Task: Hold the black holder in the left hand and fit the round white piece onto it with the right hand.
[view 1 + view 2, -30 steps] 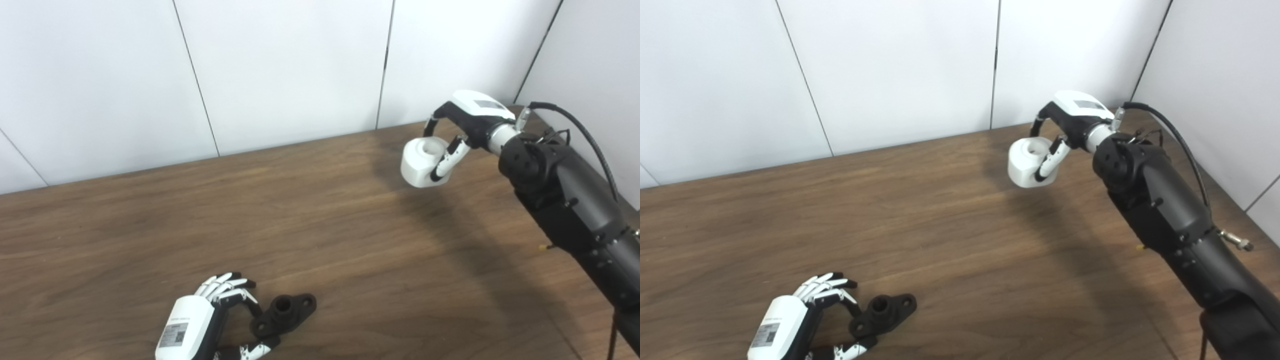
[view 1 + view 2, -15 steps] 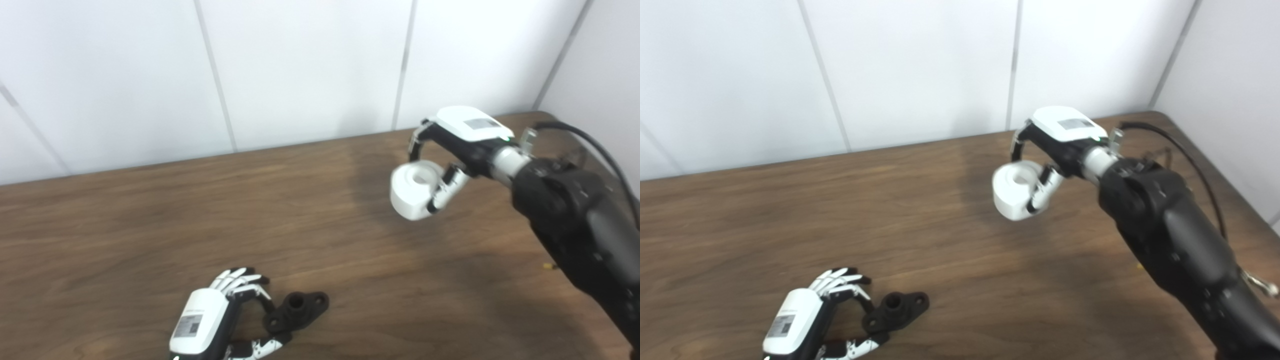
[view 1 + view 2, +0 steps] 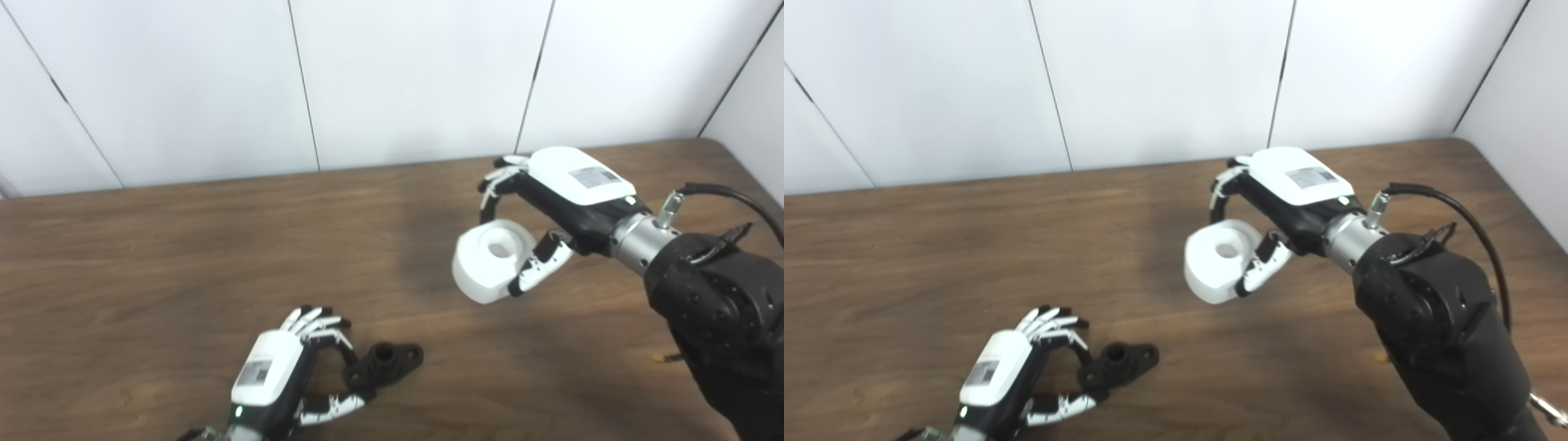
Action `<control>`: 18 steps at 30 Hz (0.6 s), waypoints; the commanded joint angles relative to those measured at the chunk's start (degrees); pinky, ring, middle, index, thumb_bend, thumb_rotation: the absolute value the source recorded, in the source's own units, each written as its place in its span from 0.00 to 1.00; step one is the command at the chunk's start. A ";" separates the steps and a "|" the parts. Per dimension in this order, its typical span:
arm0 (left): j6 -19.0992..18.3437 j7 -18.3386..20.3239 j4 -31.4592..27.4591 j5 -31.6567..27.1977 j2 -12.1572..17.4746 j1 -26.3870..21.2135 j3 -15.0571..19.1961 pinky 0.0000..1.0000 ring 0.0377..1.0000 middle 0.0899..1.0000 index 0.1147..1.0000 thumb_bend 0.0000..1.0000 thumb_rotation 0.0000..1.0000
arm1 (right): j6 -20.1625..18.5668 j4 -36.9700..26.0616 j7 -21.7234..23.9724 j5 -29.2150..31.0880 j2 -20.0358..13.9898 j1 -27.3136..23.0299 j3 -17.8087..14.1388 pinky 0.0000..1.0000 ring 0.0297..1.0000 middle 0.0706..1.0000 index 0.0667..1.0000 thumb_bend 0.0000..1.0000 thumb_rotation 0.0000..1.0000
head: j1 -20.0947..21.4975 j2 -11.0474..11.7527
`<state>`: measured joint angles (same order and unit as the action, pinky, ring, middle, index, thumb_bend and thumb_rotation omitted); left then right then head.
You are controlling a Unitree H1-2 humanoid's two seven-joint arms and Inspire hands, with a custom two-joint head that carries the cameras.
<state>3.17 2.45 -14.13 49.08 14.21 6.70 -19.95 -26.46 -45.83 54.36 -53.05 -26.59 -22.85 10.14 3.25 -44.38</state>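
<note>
Left eye view: the round white piece [image 3: 490, 260] is a chunky short cylinder with a round hole through the middle of its flat top face, smooth matte white. The right hand [image 3: 560, 196] has it pinched off the desk [image 3: 153, 257], fingers [image 3: 495, 184] curled over the far rim and the thumb pressed against the near side, the piece tilted so the hole faces up toward the camera. Down near the bottom edge, the black holder [image 3: 384, 362] lies on the wood: a small dark part with a raised tube in the middle and a flat ear with a hole at its right end. The left hand [image 3: 288, 367] is right against it, fingers and thumb curved around its left end, though it's still resting on the desk, so I can't tell if that's a real grip or just contact.

Right eye view: same setup from a bit to the side. The white piece [image 3: 1220, 260] hangs in the right hand [image 3: 1286, 196] well apart from the holder [image 3: 1118, 362], up and to the right of it. The left hand [image 3: 1023, 367] sits cupped at the holder's left end.
</note>
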 commanded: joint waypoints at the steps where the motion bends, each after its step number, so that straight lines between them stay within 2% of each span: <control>1: -1.18 2.68 -0.18 1.64 0.68 0.74 -0.88 0.95 0.89 0.77 0.42 0.51 0.04 | 0.44 -2.73 0.80 -1.37 0.66 -2.52 -0.38 0.85 0.92 0.79 0.45 0.52 0.14 | 0.08 -0.91; 12: -3.65 5.61 -2.58 1.62 0.70 0.17 -0.73 0.96 0.90 0.77 0.42 0.51 0.04 | 1.67 -4.44 5.54 -3.22 6.02 -4.03 0.19 0.84 0.91 0.78 0.45 0.52 0.14 | -0.02 -5.55; 18: -5.03 7.03 -3.30 2.36 0.36 -0.25 -0.87 0.97 0.90 0.78 0.42 0.51 0.05 | 2.41 -3.71 6.70 -3.09 7.88 -4.83 0.11 0.82 0.91 0.78 0.45 0.53 0.14 | -0.78 -6.65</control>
<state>-1.08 7.40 -17.54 49.88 14.18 6.25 -20.30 -24.92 -48.25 61.75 -55.52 -19.02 -25.27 10.69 2.46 -50.97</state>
